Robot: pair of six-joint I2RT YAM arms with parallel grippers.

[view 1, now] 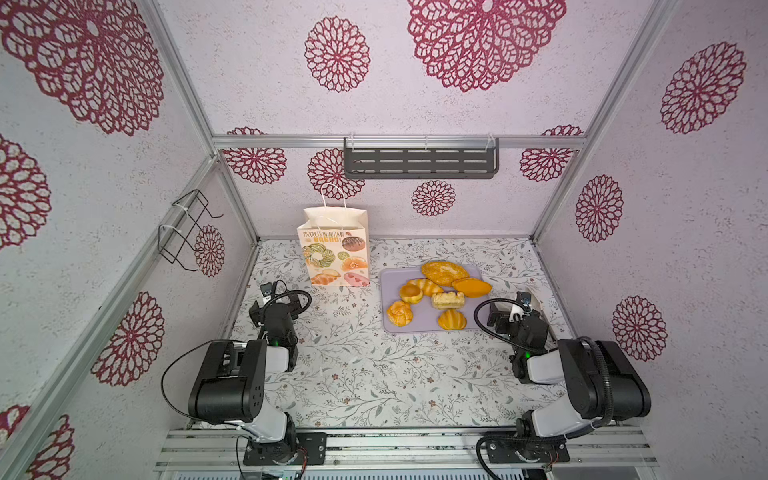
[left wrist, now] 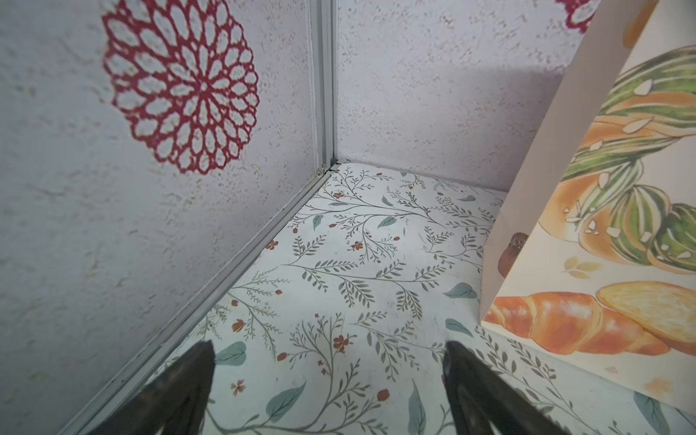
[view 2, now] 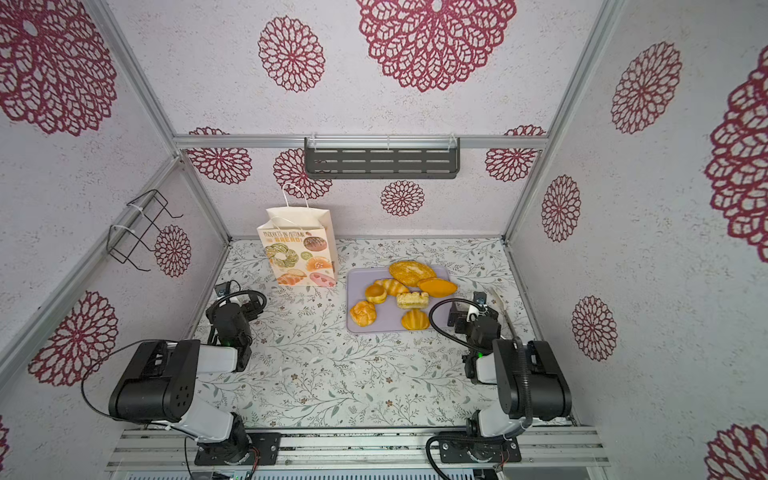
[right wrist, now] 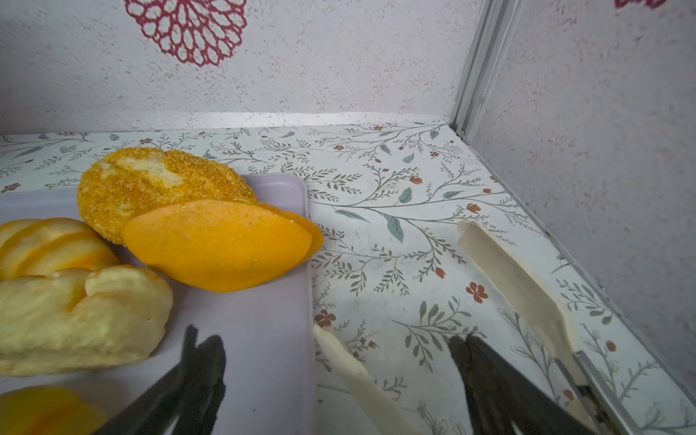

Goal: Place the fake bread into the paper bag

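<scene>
The paper bag stands upright at the back left, its mouth open upward. Several pieces of fake bread lie on a lilac tray: a seeded oval loaf, a smooth orange loaf, a croissant, a pale crumbly slice and a shell-shaped bun. My left gripper hangs open and empty near the bag's front left corner. My right gripper is open, straddling the tray's right edge.
Cream tongs lie on the floral table by the right wall, one arm between my right jaws. The left wall is close beside my left gripper. A dark shelf and a wire rack hang on the walls.
</scene>
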